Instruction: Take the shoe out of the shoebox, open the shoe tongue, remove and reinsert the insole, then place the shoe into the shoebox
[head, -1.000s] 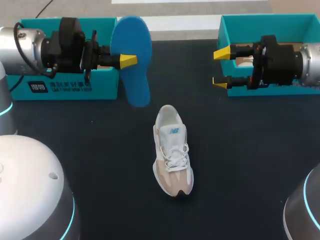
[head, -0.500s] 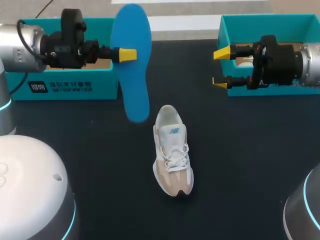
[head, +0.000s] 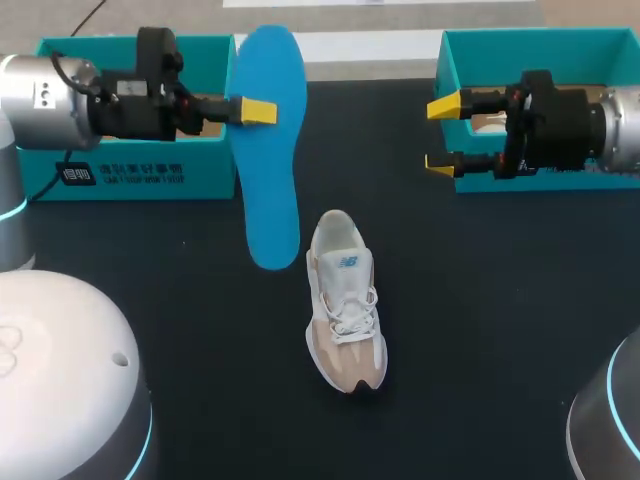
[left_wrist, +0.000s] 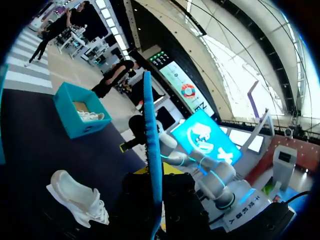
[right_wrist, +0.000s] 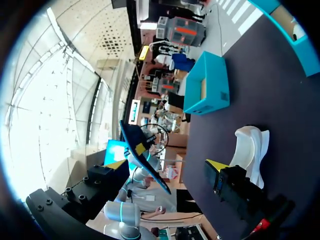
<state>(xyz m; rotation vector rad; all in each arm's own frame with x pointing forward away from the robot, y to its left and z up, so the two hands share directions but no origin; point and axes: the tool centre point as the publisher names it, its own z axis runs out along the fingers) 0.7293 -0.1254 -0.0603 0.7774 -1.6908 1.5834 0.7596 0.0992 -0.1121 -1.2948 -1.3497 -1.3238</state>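
Over the desk's (head: 500, 300) far left, the left hand (head: 258, 111) gripping the insole (head: 270, 170) swings it lower toward the shoe (head: 345, 305), so reinsertion's probably next; right hand (head: 443, 135) sits open.

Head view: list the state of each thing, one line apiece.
insole: out of the shoe, gripped in the air.
left gripper: shut on the insole.
right gripper: open, empty.
shoe: upright on the table, not boxed.
left box: open.
right box: open, a second shoe inside.
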